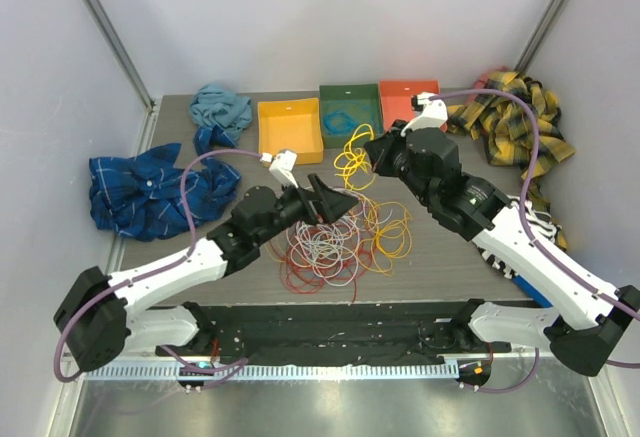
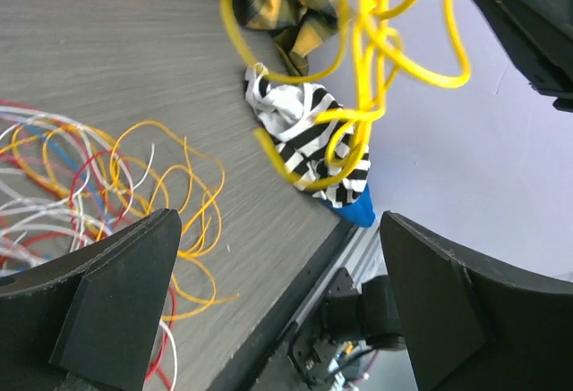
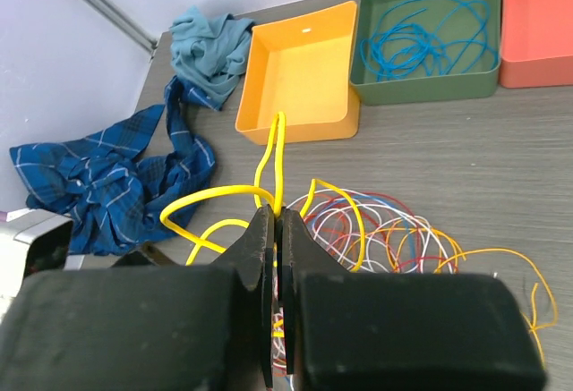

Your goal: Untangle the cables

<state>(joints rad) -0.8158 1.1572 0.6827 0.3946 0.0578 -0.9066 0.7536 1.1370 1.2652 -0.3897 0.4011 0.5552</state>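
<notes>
Grey wood-grain worktop (image 1: 430, 269), pale walls (image 1: 330, 17); tangled red-white-orange cables (image 1: 325, 247) mid-worktop, yellow cable (image 1: 350, 162) pinched in right gripper (image 3: 275, 230), left gripper (image 2: 277, 275) spread wide.

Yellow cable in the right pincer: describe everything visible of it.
The yellow cable is a thin, smooth, bright wire, plastic-coated by its look, bent into several loose loops. The right pincer is shut on a doubled strand and holds it above the table, over the pile of red, white and orange cables. Its loops hang ahead of the open left pincer, which grips nothing. Whether the lowest loops are free of the pile cannot be told.
</notes>
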